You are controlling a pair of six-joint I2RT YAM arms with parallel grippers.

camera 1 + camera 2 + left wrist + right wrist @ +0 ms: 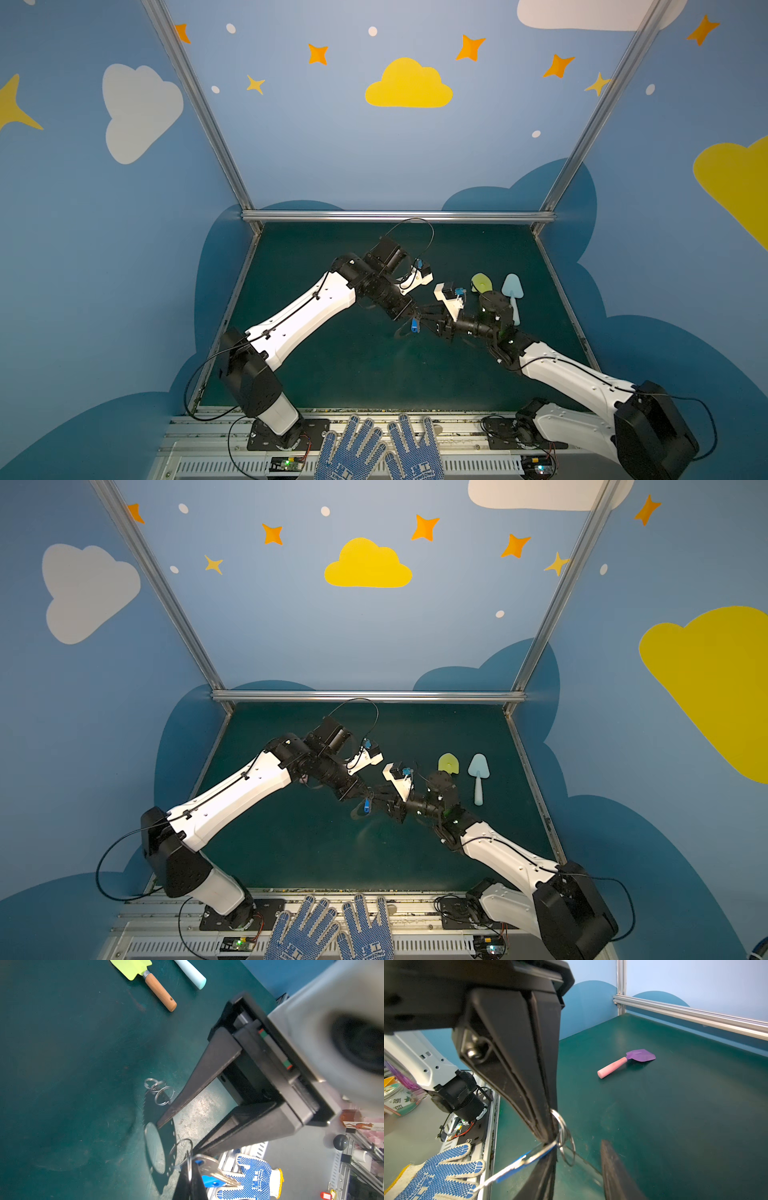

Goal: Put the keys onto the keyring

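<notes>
The keyring (149, 1111), a flat grey oval band with small holes and wire rings (158, 1088), hangs above the green table between the two arms in both top views (402, 332) (355, 812). My left gripper (190, 1159) (416, 316) is shut on a small wire ring. From that ring hang the keys (214, 1169) (517, 1164), a silver key with a blue tag (414, 326). My right gripper (579, 1151) (177, 1136) stands open with the band (583, 1169) between its fingers. Whether they touch it does not show.
A green shovel with a wooden handle (160, 991) (482, 283) and a pale blue shovel (513, 291) lie behind the right arm. A purple shovel with a pink handle (629, 1061) lies further back on the table. Blue dotted gloves (378, 453) rest at the front rail.
</notes>
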